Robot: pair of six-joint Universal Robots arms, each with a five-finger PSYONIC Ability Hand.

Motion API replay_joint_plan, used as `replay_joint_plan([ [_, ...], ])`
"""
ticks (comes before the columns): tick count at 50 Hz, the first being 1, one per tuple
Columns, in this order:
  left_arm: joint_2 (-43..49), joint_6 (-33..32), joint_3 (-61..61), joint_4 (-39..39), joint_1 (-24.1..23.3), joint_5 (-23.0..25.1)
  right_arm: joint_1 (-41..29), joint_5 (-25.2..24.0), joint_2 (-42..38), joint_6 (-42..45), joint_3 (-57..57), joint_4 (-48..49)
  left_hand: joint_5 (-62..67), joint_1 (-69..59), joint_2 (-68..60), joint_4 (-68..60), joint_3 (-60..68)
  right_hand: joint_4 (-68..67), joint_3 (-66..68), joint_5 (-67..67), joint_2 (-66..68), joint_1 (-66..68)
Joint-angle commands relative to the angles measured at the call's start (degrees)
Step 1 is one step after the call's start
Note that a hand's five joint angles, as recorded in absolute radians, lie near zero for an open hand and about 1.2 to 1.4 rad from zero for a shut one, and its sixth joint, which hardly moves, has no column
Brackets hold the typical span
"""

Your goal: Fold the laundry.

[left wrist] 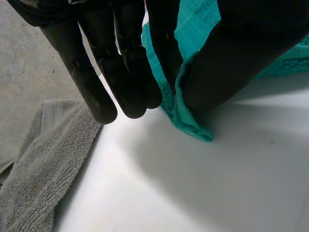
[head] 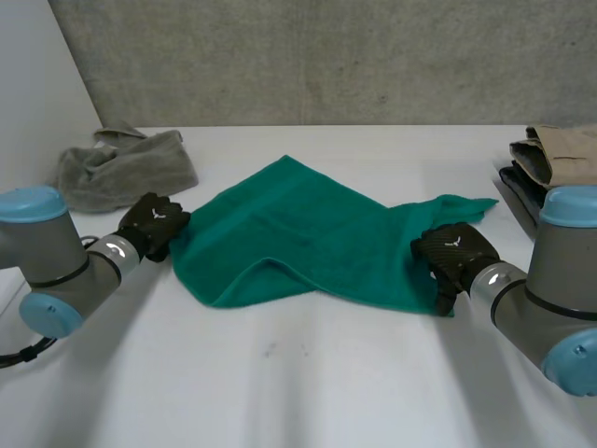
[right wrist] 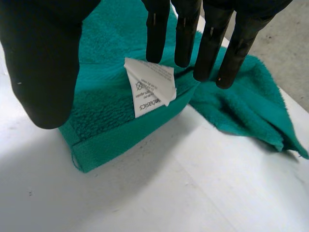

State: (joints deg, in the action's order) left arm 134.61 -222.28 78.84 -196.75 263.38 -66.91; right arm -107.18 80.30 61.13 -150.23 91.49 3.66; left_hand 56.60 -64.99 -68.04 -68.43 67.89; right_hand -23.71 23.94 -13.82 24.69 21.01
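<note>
Frankly, my worry is the left corner: the left hand (left wrist: 120, 72) pinches only a small fold of the green towel (head: 308, 233) between its thumb and one finger, so a quick lift could let it slip out. The right hand (right wrist: 43, 63) hovers over the cloth's right end by the white label (right wrist: 152, 84), fingers straight and spread, thumb apart, gripping nothing. A one-sided pull would drag it askew. It lies rumpled in the middle of the table (head: 298, 373).
</note>
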Motion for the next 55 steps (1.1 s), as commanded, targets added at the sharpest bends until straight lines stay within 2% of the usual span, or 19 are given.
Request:
replay_joint_plan([
  [1,-0.8,0.0,0.5,0.0,-0.1,-1.2,-0.1,-0.5,-2.7,0.0,-1.3,-0.6,13.4,-15.0,-12.0,-11.6,12.1,-3.7,3.5,-3.6,2.7,6.4],
  [8,-3.2,1.1,1.2,0.0,0.0,-3.6,0.0,-2.5,-3.1,0.0,-1.4,-0.1,13.4,-15.0,-12.0,-11.6,12.1,-5.2,5.0,-5.1,4.2,7.9],
  [18,-5.0,4.7,2.3,0.1,0.0,-3.8,-0.1,-2.3,-7.1,0.5,-4.5,1.2,13.4,-15.0,-12.0,-11.6,12.1,-11.1,10.9,-11.0,10.1,13.8],
  [38,-7.5,4.8,3.9,0.5,0.3,-3.8,-0.8,-1.9,-10.6,2.0,-10.6,4.4,13.4,-15.0,-12.0,-11.6,12.1,-20.2,19.9,-20.1,19.2,22.9],
  [42,-8.0,4.8,4.1,0.6,0.3,-3.8,-0.8,-1.8,-11.6,2.2,-12.4,4.5,13.4,-15.0,-12.0,-11.6,12.1,-26.7,26.5,-26.6,25.7,29.4],
  [47,-8.6,5.0,4.7,0.7,0.5,-3.8,-0.8,-1.8,-12.5,2.6,-14.8,4.8,13.4,-15.0,-12.0,-11.6,12.1,-56.2,56.0,-56.1,55.3,58.9],
  [53,-11.3,5.5,5.4,1.5,0.5,-5.1,-0.5,-1.1,-7.3,2.5,-14.2,5.0,13.4,-15.0,-12.0,-11.6,12.1,-56.3,56.1,-56.2,55.3,59.0],
  [55,-15.7,5.5,7.0,3.6,0.6,-8.1,-0.1,-1.2,-1.6,2.2,-13.2,4.0,13.4,-15.0,-12.0,-11.6,12.1,-56.3,56.1,-56.2,55.3,59.0],
])
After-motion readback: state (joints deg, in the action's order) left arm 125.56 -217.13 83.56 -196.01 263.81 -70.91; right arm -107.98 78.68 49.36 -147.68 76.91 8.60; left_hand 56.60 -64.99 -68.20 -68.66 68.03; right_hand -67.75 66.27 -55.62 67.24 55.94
